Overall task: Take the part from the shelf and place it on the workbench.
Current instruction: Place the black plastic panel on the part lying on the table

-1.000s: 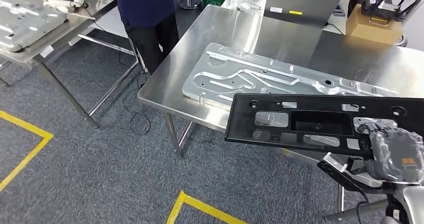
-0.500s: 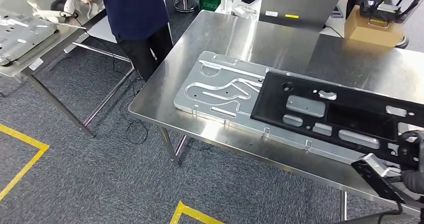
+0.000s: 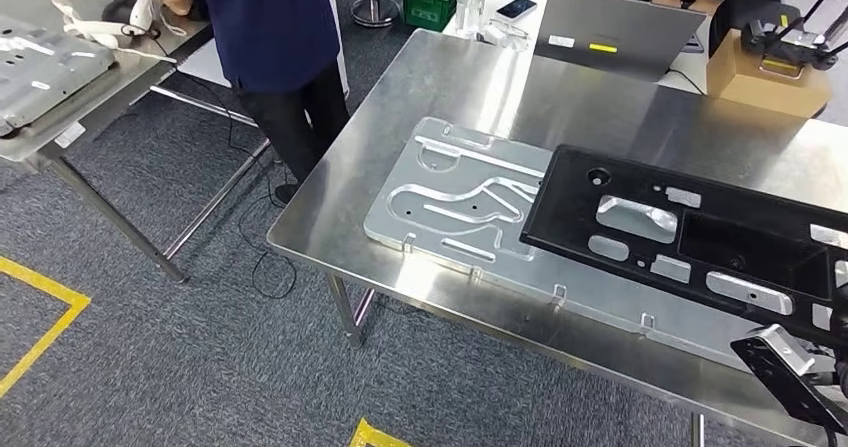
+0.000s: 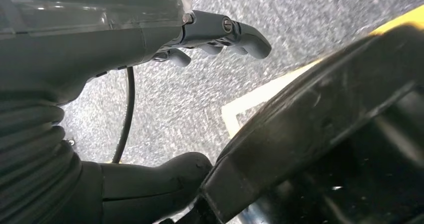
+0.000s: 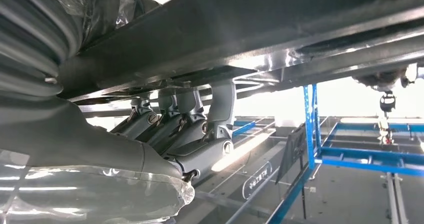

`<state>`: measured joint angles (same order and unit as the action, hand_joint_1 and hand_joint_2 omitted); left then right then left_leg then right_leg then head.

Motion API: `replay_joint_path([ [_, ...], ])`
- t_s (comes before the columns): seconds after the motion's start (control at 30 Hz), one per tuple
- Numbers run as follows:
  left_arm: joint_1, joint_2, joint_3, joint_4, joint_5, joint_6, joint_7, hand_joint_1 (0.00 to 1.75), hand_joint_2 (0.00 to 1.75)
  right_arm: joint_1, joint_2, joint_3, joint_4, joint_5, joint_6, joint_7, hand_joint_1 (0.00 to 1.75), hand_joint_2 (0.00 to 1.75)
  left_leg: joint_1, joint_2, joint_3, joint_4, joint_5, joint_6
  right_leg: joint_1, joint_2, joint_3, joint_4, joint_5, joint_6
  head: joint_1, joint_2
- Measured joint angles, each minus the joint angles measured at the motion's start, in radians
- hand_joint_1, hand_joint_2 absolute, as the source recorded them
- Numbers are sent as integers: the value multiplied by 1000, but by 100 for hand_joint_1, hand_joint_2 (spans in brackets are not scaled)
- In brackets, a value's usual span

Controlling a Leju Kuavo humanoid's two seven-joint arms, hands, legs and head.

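- I judge I am in the placing step: my right hand (image 5: 190, 134) has its fingers (image 5: 220, 108) hooked up under the black panel (image 3: 690, 237), clamped on its near edge
- The panel reaches out ahead of my fingers, over the metal plate (image 3: 450, 197) on the workbench (image 3: 560, 97); resting or hovering, I cannot tell
- My left hand (image 4: 150, 38) holds nothing, fingers (image 4: 240, 31) apart above grey carpet
- Next: lower it flat, then slip my fingers out from beneath

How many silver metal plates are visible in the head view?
2. One metal plate lies on the workbench, partly under the black part. The other plate lies on the side table at far left, cut off by the picture's edge.
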<state>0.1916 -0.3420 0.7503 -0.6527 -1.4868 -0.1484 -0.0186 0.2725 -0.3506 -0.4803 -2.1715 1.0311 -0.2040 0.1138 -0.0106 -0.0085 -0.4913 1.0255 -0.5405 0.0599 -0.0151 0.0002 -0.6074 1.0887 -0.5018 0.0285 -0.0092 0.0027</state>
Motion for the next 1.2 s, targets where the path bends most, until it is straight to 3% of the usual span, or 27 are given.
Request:
replay_joint_path([
  [0.1, -6, 2, 7, 8, -2, 1, -1, 0, 175, 4, 8, -8, -8, 0, 1, 0, 157, 175, -2, 0, 13, 5, -10, -17, 7, 1, 13, -32, -6, -20, 0, 0],
  [0.2, -12, 6, 14, 15, -13, 4, -3, 0, 175, 8, 16, -14, -15, 1, 2, -2, 157, 175, -4, 2, 8, 56, -34, -34, -4, 1, 43, -46, 6, -35, 0, 0],
  [0.23, -15, 8, 18, 19, -20, 6, -5, 0, 175, 9, 20, -15, -18, 1, 2, -5, 157, 175, -3, 3, -18, 102, -57, -40, -6, 0, 50, -49, 3, -37, 0, 0],
  [0.3, -21, 10, 28, 29, -33, 13, -9, 0, 175, 10, 29, -18, -23, 1, 4, -11, 157, 175, 2, 3, -99, 223, -108, -49, -7, 0, 57, -49, -6, -40, -1, 0],
  [0.33, -22, 11, 33, 33, -39, 16, -11, 0, 175, 12, 33, -19, -23, 1, 4, -13, 157, 175, 4, 3, -136, 267, -120, -52, -8, 0, 62, -49, -12, -40, -1, 0],
  [0.37, -23, 11, 37, 37, -43, 18, -13, 0, 175, 14, 37, -19, -24, 1, 5, -15, 157, 175, 6, 3, -158, 280, -111, -53, -8, 0, 68, -49, -18, -39, -1, 0],
  [0.4, -24, 12, 41, 40, -46, 20, -14, 0, 175, 17, 41, -20, -24, 1, 5, -16, 157, 175, 7, 3, -161, 253, -78, -53, -8, 1, 78, -49, -25, -38, -1, 0],
  [0.47, -26, 13, 47, 44, -50, 20, -17, 0, 175, 18, 47, -20, -24, 1, 6, -17, 157, 175, 6, 4, -128, 130, 17, -46, -10, 1, 99, -51, -41, -32, 0, 0],
  [0.5, -27, 14, 51, 47, -54, 20, -18, 0, 175, 18, 50, -21, -24, 1, 6, -18, 157, 175, 3, 4, -113, 76, 39, -41, -9, 1, 107, -51, -47, -28, 0, 0],
  [0.6, -29, 16, 62, 53, -67, 21, -21, 0, 175, 19, 57, -22, -24, 2, 10, -21, 157, 175, -4, 4, -102, 25, 36, -20, -8, 3, 117, -51, -51, -8, 0, 0],
  [0.7, -32, 16, 70, 56, -77, 20, -23, 0, 175, 21, 63, -24, -23, 5, 17, -26, 157, 175, 1, 3, -69, 2, 57, 0, -10, 2, 117, -19, -58, 7, 0, 0],
  [0.77, -35, 16, 73, 57, -77, 18, -24, 0, 175, 19, 66, -25, -23, 6, 22, -27, 157, 175, 2, 3, -53, -4, 52, 7, -10, 1, 67, 69, -98, 12, 1, 0],
  [0.83, -35, 16, 74, 57, -77, 14, -24, 0, 175, 19, 70, -27, -20, 3, 29, -27, 157, 175, 1, 2, -45, -5, 42, 11, -9, 1, -14, 174, -143, 15, 1, 0],
  [0.87, -35, 16, 76, 57, -77, 12, -24, 0, 175, 20, 72, -27, -17, 1, 35, -27, 157, 175, 0, 2, -39, -5, 36, 11, -9, 1, -41, 195, -144, 15, 1, 0],
  [0.9, -34, 16, 77, 57, -77, 10, -23, 0, 175, 21, 74, -27, -14, -1, 41, -27, 157, 175, -1, 1, -31, -5, 28, 10, -8, 1, -52, 183, -122, 14, 1, 0],
  [1.0, -34, 16, 78, 57, -77, 5, -22, 0, 175, 19, 76, -27, 0, -2, 57, -27, 157, 175, -1, -1, 1, -5, 4, 3, -4, 0, -18, 26, 1, 2, 1, 0],
  [1.07, -35, 16, 79, 58, -77, 4, -21, 0, 175, 16, 77, -26, 11, -1, 62, -27, 157, 175, -1, -1, 8, -8, -9, -7, 5, -1, -8, -26, 24, -9, 1, 0],
  [1.1, -36, 17, 79, 58, -77, 4, -21, 0, 175, 15, 77, -25, 16, 2, 63, -26, 157, 175, -2, 0, 13, -6, -11, -12, 7, -1, -9, -29, 20, -14, 1, 0],
  [1.2, -41, 23, 80, 60, -78, 14, -21, 0, 175, 0, 77, -9, 35, 31, 65, -9, 157, 175, -3, 2, 16, 27, -18, -29, 1, 1, 17, -45, 23, -31, 1, 0],
])
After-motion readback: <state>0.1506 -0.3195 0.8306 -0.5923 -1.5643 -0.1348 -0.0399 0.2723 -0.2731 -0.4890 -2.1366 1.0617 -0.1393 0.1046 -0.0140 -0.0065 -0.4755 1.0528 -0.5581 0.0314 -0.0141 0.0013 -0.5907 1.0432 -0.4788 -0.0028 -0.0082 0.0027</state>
